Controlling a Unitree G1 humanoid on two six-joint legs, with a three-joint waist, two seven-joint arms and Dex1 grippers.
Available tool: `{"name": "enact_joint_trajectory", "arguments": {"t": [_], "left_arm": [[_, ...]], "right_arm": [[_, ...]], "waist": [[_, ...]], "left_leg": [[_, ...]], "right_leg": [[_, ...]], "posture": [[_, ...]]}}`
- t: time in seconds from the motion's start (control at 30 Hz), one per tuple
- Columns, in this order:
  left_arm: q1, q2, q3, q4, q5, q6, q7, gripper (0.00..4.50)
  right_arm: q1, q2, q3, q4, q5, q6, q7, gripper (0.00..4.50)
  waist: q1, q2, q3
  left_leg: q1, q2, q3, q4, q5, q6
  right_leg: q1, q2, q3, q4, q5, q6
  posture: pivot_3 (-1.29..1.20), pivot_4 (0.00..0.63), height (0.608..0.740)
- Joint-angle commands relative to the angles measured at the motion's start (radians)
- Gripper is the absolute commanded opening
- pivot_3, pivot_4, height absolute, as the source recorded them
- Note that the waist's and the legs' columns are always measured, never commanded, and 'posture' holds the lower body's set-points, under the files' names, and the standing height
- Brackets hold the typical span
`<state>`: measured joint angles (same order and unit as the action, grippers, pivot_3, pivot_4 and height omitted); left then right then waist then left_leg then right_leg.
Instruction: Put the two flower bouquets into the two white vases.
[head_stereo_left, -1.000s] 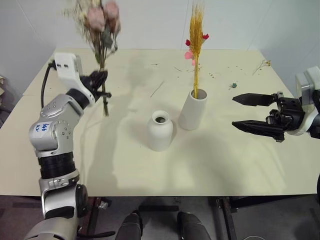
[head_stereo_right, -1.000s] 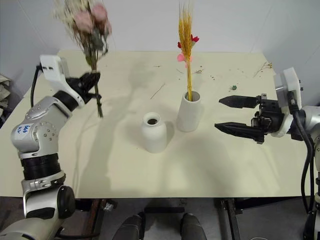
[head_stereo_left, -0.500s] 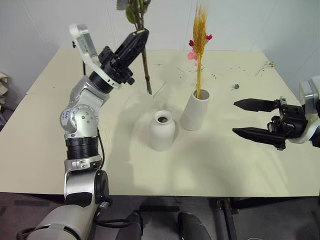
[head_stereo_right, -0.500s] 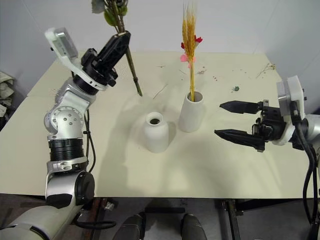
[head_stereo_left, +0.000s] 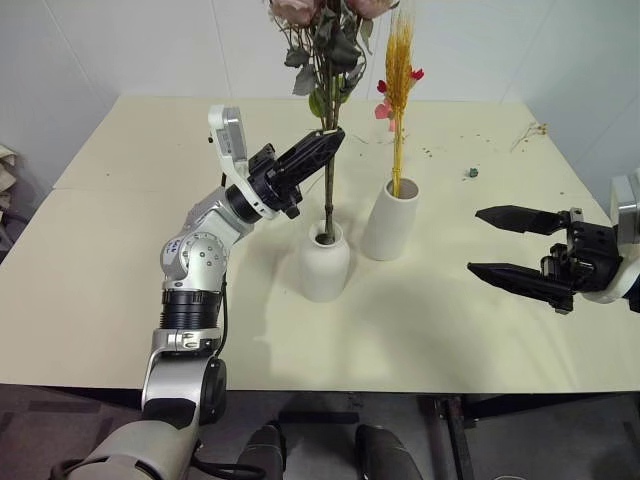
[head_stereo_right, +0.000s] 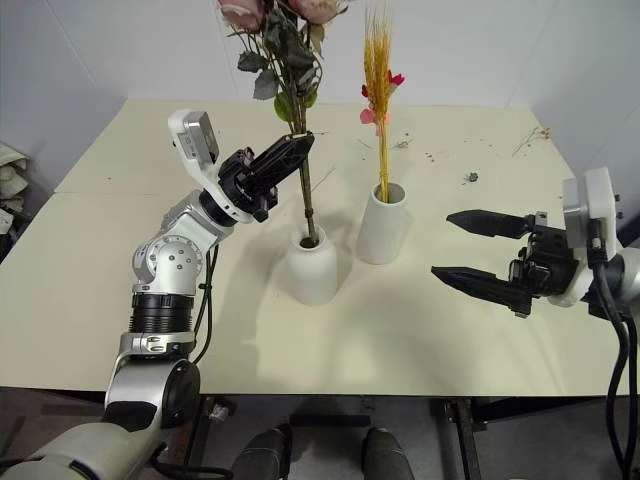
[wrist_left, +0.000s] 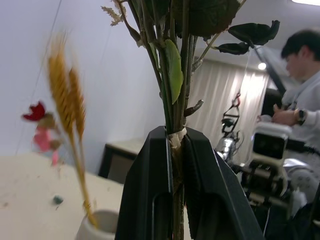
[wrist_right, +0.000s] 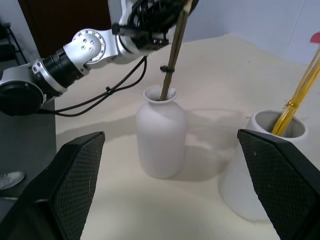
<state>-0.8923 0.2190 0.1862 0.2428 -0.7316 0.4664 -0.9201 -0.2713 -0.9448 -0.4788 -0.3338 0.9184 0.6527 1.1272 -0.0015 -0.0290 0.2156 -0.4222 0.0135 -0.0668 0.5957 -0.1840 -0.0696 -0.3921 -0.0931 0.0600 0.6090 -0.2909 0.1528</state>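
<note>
while clamped by the left gripper (head_stereo_left: 330, 140), dusty-pink rose bouquet (head_stereo_left: 325, 60) with stem ends inside short rounded white ceramic vase (head_stereo_left: 325, 262); yellow wheat-like stalks (head_stereo_left: 397, 80) standing in taller white vase (head_stereo_left: 387, 220) just beside; right gripper (head_stereo_left: 505, 243) spread open, apart.

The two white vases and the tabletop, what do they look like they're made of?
Short vase and tall vase: probably ceramic, matte white; smooth walls with soft shading and no glare. Tabletop: pale cream, smooth and matte, likely laminate or painted board; flat colour, no visible wood grain, so uncertain.
</note>
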Motion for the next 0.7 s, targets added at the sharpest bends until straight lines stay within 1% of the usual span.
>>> {"name": "enact_joint_trajectory", "arguments": {"t": [0.03, 0.37, 0.6, 0.67, 0.7], "left_arm": [[0.002, 0.008, -0.022, -0.005, 0.03, -0.035, -0.026, 0.05], [0.059, 0.025, -0.096, -0.004, 0.106, -0.055, -0.089, 0.05], [0.054, 0.049, -0.096, -0.022, 0.091, -0.013, -0.113, 0.05], [0.053, 0.058, -0.098, -0.028, 0.096, -0.007, -0.116, 0.78], [0.054, 0.063, -0.1, -0.035, 0.097, -0.002, -0.119, 1.01]], "right_arm": [[0.004, 0.0, -0.035, -0.031, 0.025, -0.01, -0.016, 4.5], [-0.002, -0.001, -0.021, -0.031, 0.028, -0.014, -0.036, 4.5], [-0.004, -0.001, -0.017, -0.029, 0.024, -0.016, -0.04, 4.5], [-0.006, -0.001, -0.015, -0.028, 0.023, -0.017, -0.04, 4.5], [-0.007, -0.001, -0.015, -0.027, 0.023, -0.017, -0.04, 4.5]], "waist": [[0.0, 0.0, 0.0], [0.0, 0.0, 0.0], [-0.001, 0.0, 0.0], [-0.001, 0.0, 0.0], [-0.001, 0.0, 0.0]], "left_leg": [[0.0, 0.0, 0.0, 0.0, 0.0, 0.0], [0.0, 0.0, 0.0, 0.0, 0.0, 0.0], [0.0, 0.0, 0.0, 0.0, 0.0, 0.0], [0.0, 0.0, 0.0, 0.0, 0.0, 0.0], [0.0, 0.0, 0.0, 0.0, 0.0, 0.0]], "right_leg": [[0.0, 0.0, 0.0, 0.0, 0.0, 0.0], [0.0, 0.0, 0.0, 0.0, 0.0, 0.0], [0.0, 0.0, 0.0, 0.0, 0.0, 0.0], [0.0, 0.0, 0.0, 0.0, 0.0, 0.0], [0.0, 0.0, 0.0, 0.0, 0.0, 0.0]], "posture": [[0.0, 0.15, 0.74], [0.0, 0.15, 0.74], [0.0, 0.15, 0.74], [0.0, 0.15, 0.74], [0.0, 0.15, 0.74]]}}
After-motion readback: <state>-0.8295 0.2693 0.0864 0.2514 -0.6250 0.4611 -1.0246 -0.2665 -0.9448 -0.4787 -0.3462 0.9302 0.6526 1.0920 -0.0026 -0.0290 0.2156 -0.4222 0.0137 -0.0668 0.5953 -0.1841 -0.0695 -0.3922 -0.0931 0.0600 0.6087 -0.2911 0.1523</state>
